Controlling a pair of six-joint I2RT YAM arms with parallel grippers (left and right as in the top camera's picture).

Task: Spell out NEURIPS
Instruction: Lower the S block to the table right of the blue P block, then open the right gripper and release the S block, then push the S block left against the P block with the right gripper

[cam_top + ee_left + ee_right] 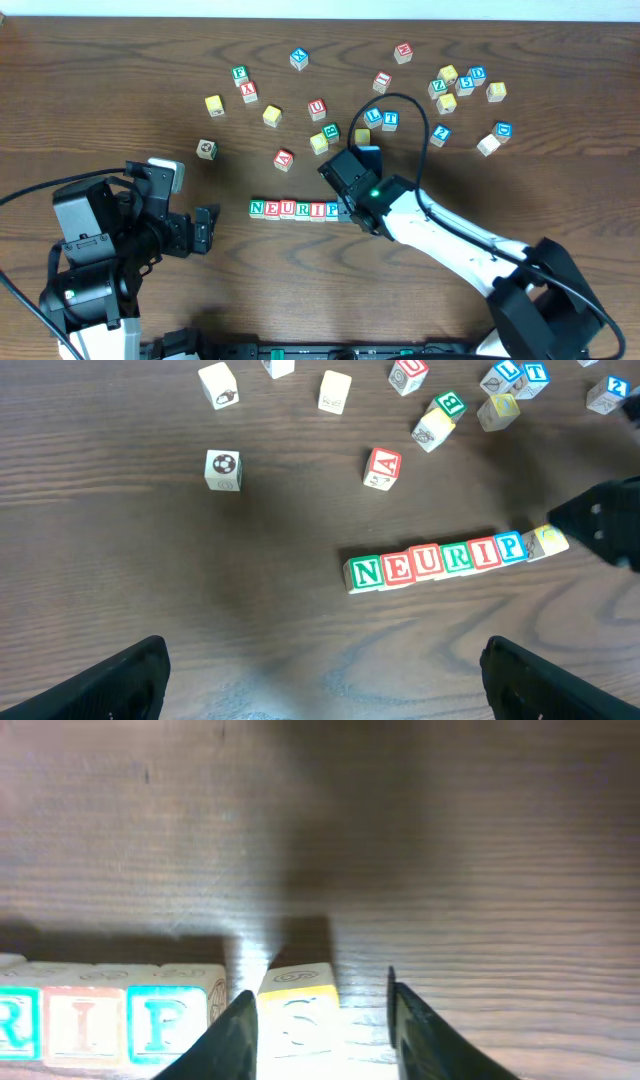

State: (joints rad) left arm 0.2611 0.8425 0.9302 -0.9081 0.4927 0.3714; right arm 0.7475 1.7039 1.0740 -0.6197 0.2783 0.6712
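Dark wood-grain worktop (120,80), one scene, entered as we find it.

**Done.** We count six cubes in a straight, tight line reading N-E-U-R-I-P: the NEURIP row (294,210), near the front centre of the worktop.

**In hand.** The S cube (297,1015), yellow-faced, sits on the worktop just beside the P, at the row's right end. The right gripper (318,990) straddles it with its jaws apart. One finger is in the slit between P and S, and the other stands clear of the cube's far side. We judge the cube set down, not clamped.

**Left.** We judge the word all but spelled. What remains is closing the S up against the P, squaring it, and taking the gripper away.

**Idle.** The left gripper (320,655) is spread wide and empty, well to the left of the row.

**Not wanted.** Loose cubes (272,115) lie scattered across the far half of the worktop.

**Hidden or unclear.**
- From overhead, the right gripper covers the S entirely.
- In the left wrist view the S looks slightly skewed and its letter is washed out.
- In the right wrist view the row is cut off left of the R, and the cubes' lower edges are cropped.
- We cannot tell whether the near finger touches the S, or whether the S touches the P.
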